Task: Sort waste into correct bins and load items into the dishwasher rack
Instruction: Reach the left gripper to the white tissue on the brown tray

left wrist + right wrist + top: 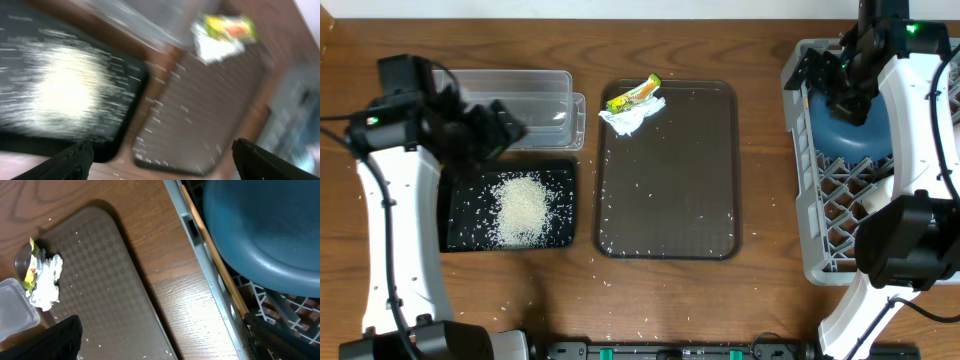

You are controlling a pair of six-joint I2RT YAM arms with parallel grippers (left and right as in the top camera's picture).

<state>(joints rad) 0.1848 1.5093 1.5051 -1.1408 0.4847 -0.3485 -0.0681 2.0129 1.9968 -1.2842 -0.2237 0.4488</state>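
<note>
**Table** (770,300): brown wood, carries everything below.

**Dishwasher rack** (803,215): grey lattice crate at the right edge of the table.

**Serving tray** (670,170): dark brown, centre of the table. Stray rice grains lie scattered over it and on the wood near it.

**Black tray** (465,235): left, just beside the serving tray, on the near side of the clear tub.

**Clear tub** (535,95): far left, touching or nearly touching the black tray's far edge. Nothing can be made out in it.

**Dark blue dish** (845,135): in the far part of the rack, seemingly bottom up, partly under the right arm.

**Heap of rice** (525,208): white, in the middle of the black tray, with loose grains around it.

**Right gripper** (165,345): above the rack over the dish. Its fingers (55,340) are spread wide with nothing between them. Whether a tip touches the rack cannot be told.

**Left gripper** (170,162): over the far edge of the black tray, beside the tub. Its fingers (75,160) are spread wide and hold nothing. This wrist view is blurred.

**Paper scrap** (633,115): crumpled, white, in the far-left corner of the serving tray.

**Snack wrapper** (634,93): yellow-green, touching the scrap on its far side, at the tray's rim.
</note>
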